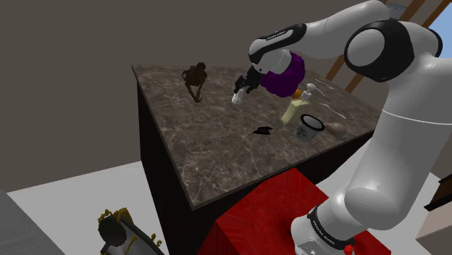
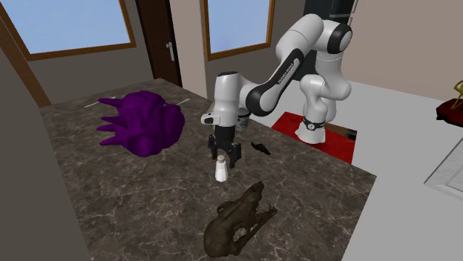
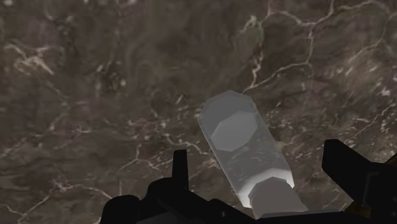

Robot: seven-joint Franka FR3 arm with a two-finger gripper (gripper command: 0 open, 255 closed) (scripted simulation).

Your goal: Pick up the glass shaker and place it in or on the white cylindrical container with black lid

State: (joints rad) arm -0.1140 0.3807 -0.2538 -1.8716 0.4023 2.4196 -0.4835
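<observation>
We are at the approach for the grasp. The black gripper (image 2: pixel 225 158) hangs straight over the glass shaker (image 3: pixel 245 149). Its fingers (image 3: pixel 180 167) stand wide apart, one on each side of the shaker, and as far as we can see they do not touch it, so nothing is held yet. The shaker stands upright on the dark marble counter (image 1: pixel 217 152), with its cap about level with the fingertips. We judge that the next move calls for going lower until the fingers are beside the body, and then closing. Farther along the counter, well apart from the shaker, stands the white container with black rim (image 1: pixel 309 128), just beside a soap bottle (image 1: pixel 297 109) and near a small black thing (image 1: pixel 262 131).
</observation>
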